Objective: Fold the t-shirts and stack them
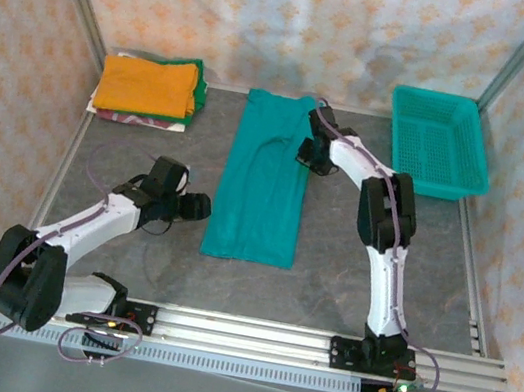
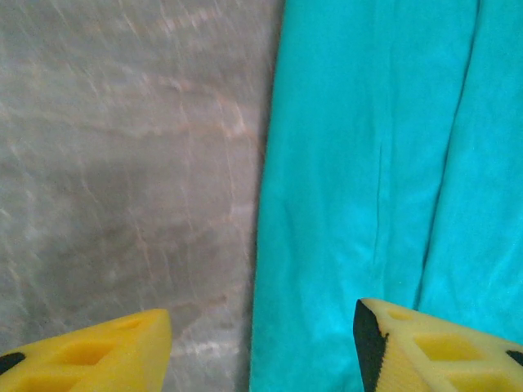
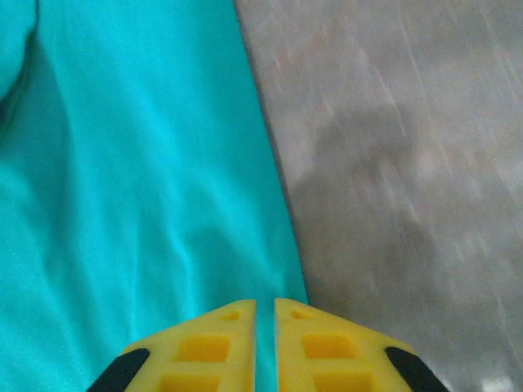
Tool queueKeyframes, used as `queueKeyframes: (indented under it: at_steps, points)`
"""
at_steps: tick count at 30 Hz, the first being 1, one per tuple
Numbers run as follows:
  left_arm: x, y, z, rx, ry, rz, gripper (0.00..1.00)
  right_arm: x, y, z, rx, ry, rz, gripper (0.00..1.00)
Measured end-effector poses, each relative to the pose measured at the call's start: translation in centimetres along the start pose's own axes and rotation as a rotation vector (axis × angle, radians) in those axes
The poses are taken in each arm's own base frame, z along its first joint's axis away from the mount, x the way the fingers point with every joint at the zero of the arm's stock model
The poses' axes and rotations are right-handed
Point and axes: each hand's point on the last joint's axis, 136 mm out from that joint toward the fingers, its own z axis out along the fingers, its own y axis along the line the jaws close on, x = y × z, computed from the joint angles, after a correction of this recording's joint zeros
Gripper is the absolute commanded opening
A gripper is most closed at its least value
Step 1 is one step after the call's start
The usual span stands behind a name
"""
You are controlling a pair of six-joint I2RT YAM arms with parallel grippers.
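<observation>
the teal t-shirt is lying in a long folded strip in the middle of the surface. the left claw is hanging over its left edge with fingers spread wide, holding nothing. the right claw is sitting by the right edge, fingers almost together; i cannot tell if it is pinching cloth. the folded shirts are sitting stacked at the back left.
</observation>
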Motion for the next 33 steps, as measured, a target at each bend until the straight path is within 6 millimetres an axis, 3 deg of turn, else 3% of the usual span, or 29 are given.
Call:
queueKeyframes:
  at_steps: [6, 8, 10, 18, 23, 29, 33]
  points:
    - [3.7, 0.3, 0.6, 0.024, 0.112, -0.013, 0.61, 3.2, 2.3, -8.8, -0.268, -0.037, -0.007, 0.29]
    - [5.2, 0.3, 0.8, 0.03, 0.154, -0.014, 0.6, 4.4, 2.7, -11.1, -0.357, -0.065, -0.016, 0.3]
    - [6.7, 0.2, 0.9, 0.035, 0.198, -0.011, 0.58, 5.8, 2.6, -12.1, -0.422, -0.078, -0.024, 0.3]
    - [8.2, -0.4, 1.3, 0.052, 0.253, -0.008, 0.51, 13.5, -2.5, -7.5, -0.423, 0.048, 0.047, 0.32]
    - [9.2, -0.2, 2.1, 0.029, 0.299, -0.009, 0.45, 12.9, -1.7, -7.7, -0.466, 0.017, 0.046, 0.32]
    - [9.4, -1.0, 2.2, 0.044, 0.3, 0.012, 0.31, 12.6, -1.2, -8.0, -0.489, 0.005, 0.039, 0.32]
    - [9.3, -1.3, 2.3, 0.051, 0.292, 0.021, 0.28, 12.6, -1.0, -8.3, -0.5, 0.004, 0.034, 0.32]
